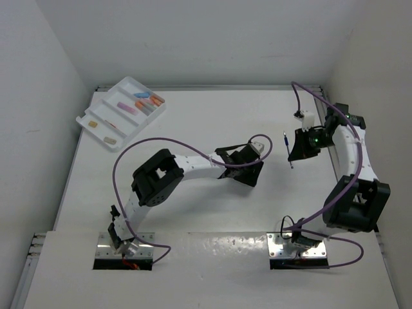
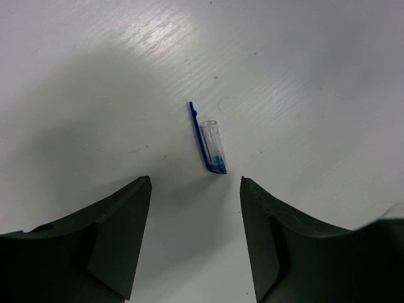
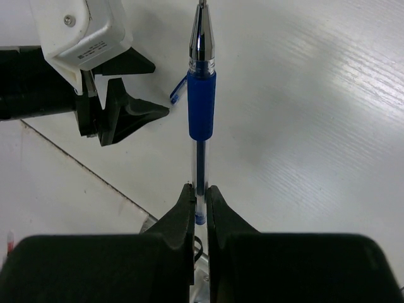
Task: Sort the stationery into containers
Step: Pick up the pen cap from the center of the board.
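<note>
A blue pen [image 3: 201,101] with a clear barrel and blue grip stands out of my right gripper [image 3: 200,187], which is shut on its rear end. From above the same blue pen [image 1: 288,149] shows just left of the right gripper [image 1: 301,145]. A clear pen cap [image 2: 211,142] with a blue clip lies on the table just ahead of my left gripper [image 2: 196,180], whose jaws are open and empty. The pen cap [image 3: 178,93] lies between the left gripper [image 3: 161,88] and the pen. The white divided tray [image 1: 87,122] sits far left, holding pink, orange and beige stationery [image 1: 143,103].
White walls close in the table on the left, back and right. My left arm's elbow [image 1: 156,179] rises over the middle of the table, with its purple cable [image 1: 129,151] looping above. The right arm [image 1: 356,193] stands along the right edge.
</note>
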Robot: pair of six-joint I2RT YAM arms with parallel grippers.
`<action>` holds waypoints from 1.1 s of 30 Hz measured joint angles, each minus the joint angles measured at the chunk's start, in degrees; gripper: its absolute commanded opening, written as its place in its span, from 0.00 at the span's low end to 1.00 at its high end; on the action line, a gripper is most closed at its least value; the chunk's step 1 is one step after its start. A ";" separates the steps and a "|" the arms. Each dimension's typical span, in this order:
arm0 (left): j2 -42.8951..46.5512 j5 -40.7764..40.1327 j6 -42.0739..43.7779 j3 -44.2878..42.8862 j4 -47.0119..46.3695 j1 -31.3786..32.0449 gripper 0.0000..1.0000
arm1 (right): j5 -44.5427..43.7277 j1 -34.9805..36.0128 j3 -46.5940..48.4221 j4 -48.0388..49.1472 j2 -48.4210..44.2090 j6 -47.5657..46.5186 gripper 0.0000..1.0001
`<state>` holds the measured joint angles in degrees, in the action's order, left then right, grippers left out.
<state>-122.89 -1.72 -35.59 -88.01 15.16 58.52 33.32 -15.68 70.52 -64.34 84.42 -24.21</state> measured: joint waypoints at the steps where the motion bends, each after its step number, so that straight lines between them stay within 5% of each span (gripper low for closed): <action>1: 0.00 0.00 0.15 0.00 -0.17 0.09 0.62 | 0.00 0.00 0.00 -0.02 0.07 -0.02 0.00; 18: -5.86 -11.32 3.67 -8.11 2.34 3.69 0.48 | -0.04 -0.90 -0.81 -0.09 0.83 -1.64 0.00; 33: -3.50 -16.96 4.96 -2.14 -2.32 4.11 0.45 | -0.07 -1.44 -0.81 -0.48 1.62 -2.60 0.00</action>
<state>-126.39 -18.68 -30.63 -90.15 12.84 62.63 33.26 -17.12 69.71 -64.82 86.04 -26.81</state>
